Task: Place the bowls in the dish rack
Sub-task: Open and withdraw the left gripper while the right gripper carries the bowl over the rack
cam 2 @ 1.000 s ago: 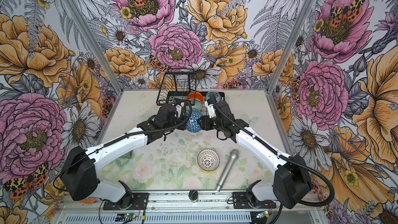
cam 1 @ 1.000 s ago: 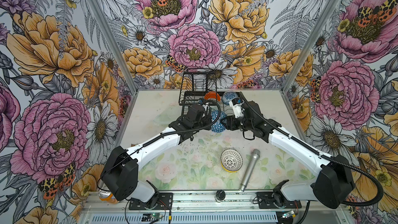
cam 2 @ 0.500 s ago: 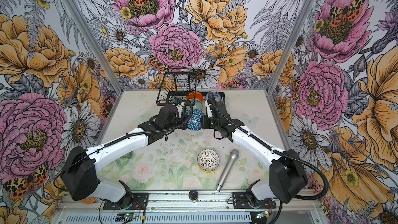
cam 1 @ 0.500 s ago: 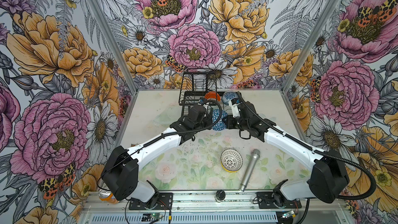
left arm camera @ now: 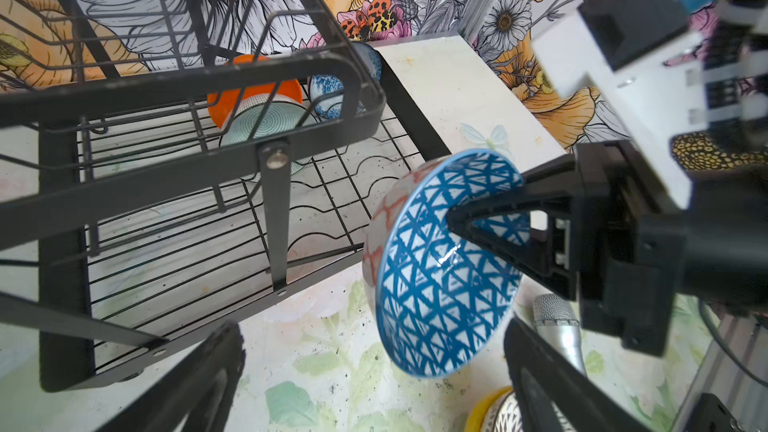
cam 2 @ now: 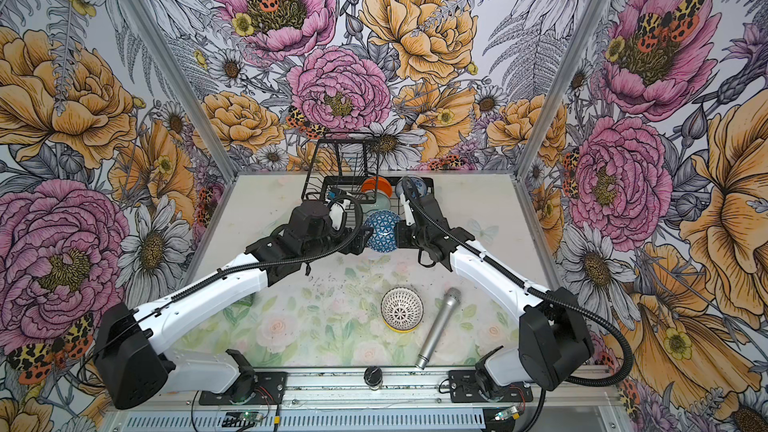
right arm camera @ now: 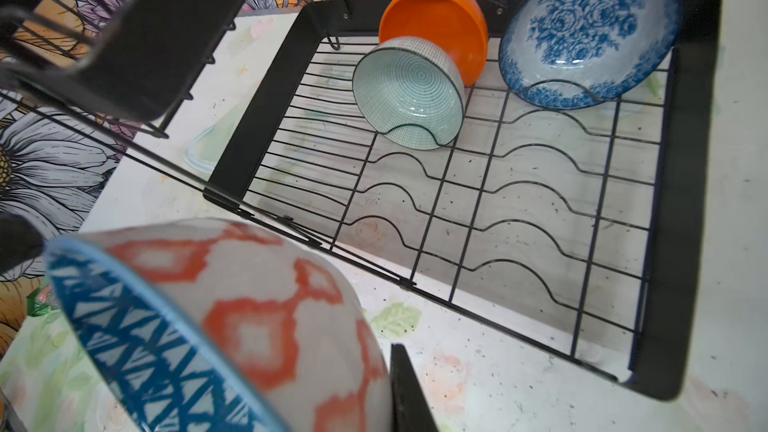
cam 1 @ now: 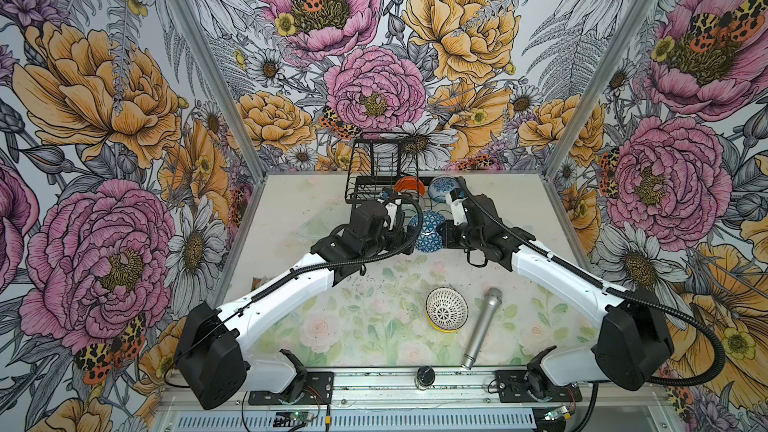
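Right jaws pinch the blue-triangle bowl (left arm camera: 428, 292); left jaws gape wide, flanking it.

Six bowls in all, if the yellow rim counts as a bowl of its own

Three stand in the rack (right arm camera: 685, 201) at 12 o'clock on the table (cam 1: 353, 326): one orange bowl (right arm camera: 436, 6), one ringed teal bowl (right arm camera: 407, 89), one blue flowered bowl (right arm camera: 582, 31)

One blue-triangle bowl (left arm camera: 444, 284) is off the table, just at 6 o'clock from the rack

Two sit together at about 5 o'clock from the table's middle: one lattice bowl (cam 1: 446, 312) and one yellow bowl (cam 1: 444, 328) showing under it; that they are truly two cannot be told for sure

One rack, with two tiers

One microphone (cam 1: 482, 326), at 3 o'clock from the lattice bowl

Two arms: one left arm (cam 1: 291, 288) from 7 o'clock, one right arm (cam 1: 557, 272) from 5 o'clock
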Motion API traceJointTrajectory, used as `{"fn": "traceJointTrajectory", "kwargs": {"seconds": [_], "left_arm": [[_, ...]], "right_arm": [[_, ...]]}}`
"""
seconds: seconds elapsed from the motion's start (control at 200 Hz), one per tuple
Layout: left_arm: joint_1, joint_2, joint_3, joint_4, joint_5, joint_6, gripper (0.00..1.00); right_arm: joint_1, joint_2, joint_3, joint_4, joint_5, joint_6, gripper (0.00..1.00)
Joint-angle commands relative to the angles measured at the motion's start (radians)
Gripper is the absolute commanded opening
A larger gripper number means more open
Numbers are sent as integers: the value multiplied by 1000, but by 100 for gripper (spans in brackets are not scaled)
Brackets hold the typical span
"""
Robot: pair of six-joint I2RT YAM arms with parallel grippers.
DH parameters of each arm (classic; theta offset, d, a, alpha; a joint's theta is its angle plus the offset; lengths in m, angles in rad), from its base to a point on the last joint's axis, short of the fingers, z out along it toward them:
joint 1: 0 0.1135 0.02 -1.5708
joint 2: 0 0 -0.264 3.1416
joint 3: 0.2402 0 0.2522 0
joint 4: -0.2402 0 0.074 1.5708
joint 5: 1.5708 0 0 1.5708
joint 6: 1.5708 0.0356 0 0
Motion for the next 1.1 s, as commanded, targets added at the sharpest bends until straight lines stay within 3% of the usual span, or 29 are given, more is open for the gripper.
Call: {"fn": "traceJointTrajectory", "kwargs": {"seconds": [0.0, 0.175, 0.3, 0.605, 1.096], "left_arm": [[9, -28, 16, -125, 32, 85, 99], [11, -47, 26, -187, 28, 108, 99], [14, -48, 30, -194, 22, 111, 99], [40, -25, 41, -193, 30, 102, 99], [49, -14, 51, -190, 46, 109, 99]], "right_arm": [[-17, -42, 42, 41, 53, -100, 0], [-58, -62, 65, 49, 150, -262, 0], [-74, -44, 83, 105, 247, -449, 0], [-115, -16, -55, 548, 329, -855, 0], [-167, 245, 10, 890, 392, -1144, 0]]}}
